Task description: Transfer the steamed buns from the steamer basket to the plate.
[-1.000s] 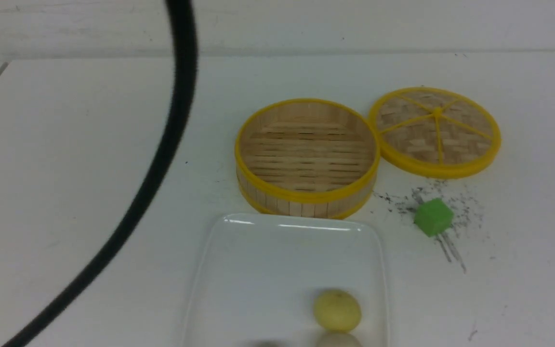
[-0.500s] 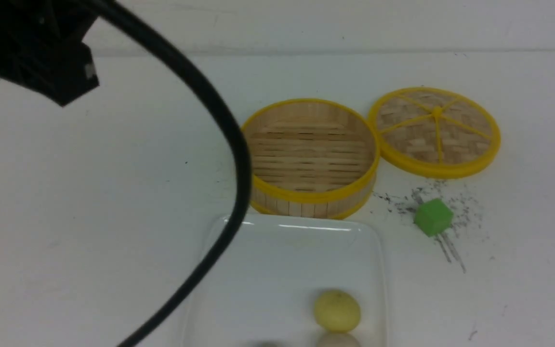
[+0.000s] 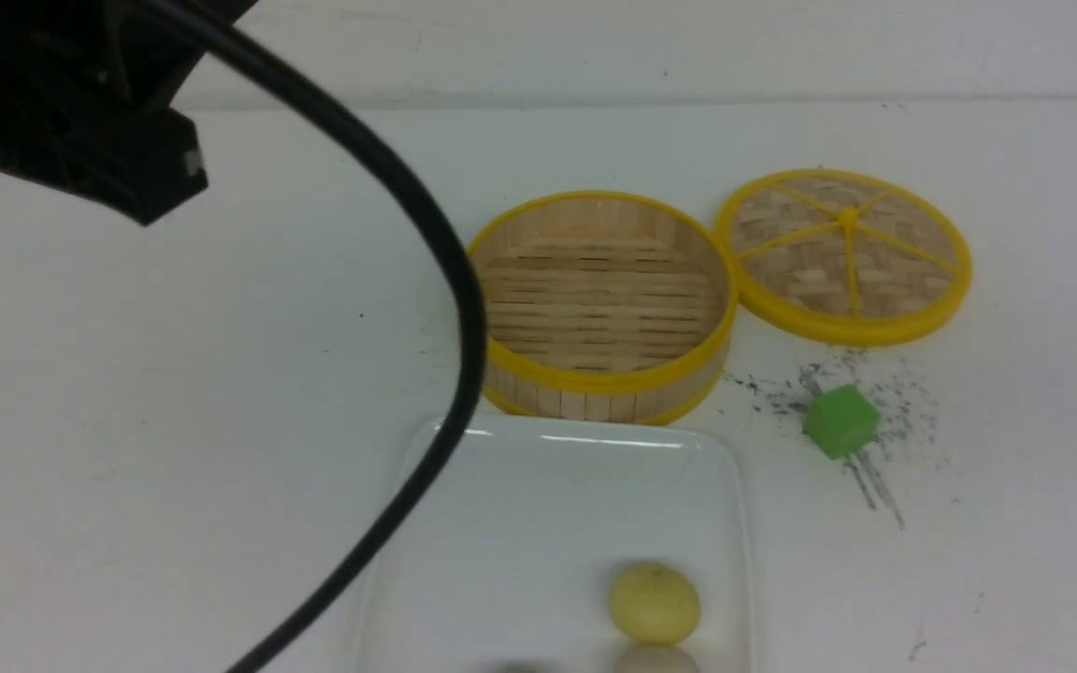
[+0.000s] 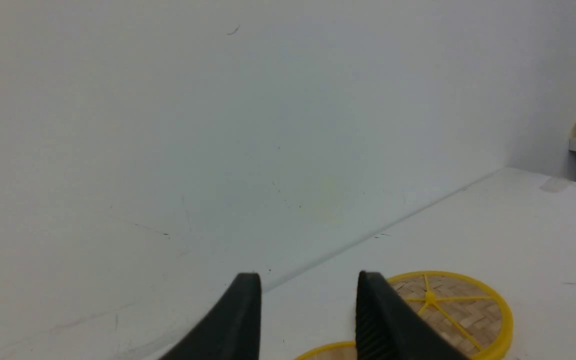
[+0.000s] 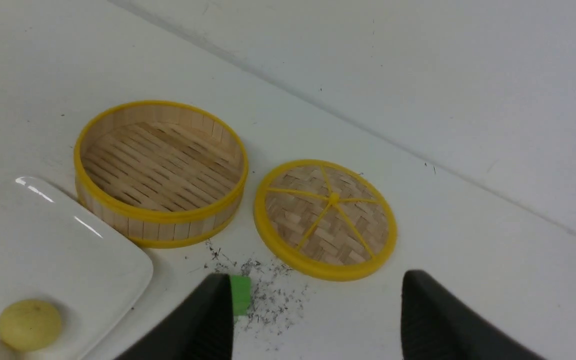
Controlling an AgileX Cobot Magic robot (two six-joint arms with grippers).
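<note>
My left gripper hangs spread, pinching nothing; my right gripper is spread wider, also bare. The yellow bun sits on the plate, touching a white bun, just beside the basket.

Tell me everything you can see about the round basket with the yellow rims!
The steamer basket is a round, shallow tub of bamboo-looking slats, with yellow rims top and bottom. Its slatted floor is bare, with nothing inside. It stands upright on the white table, just behind the plate, with the woven lid close on its right.
</note>
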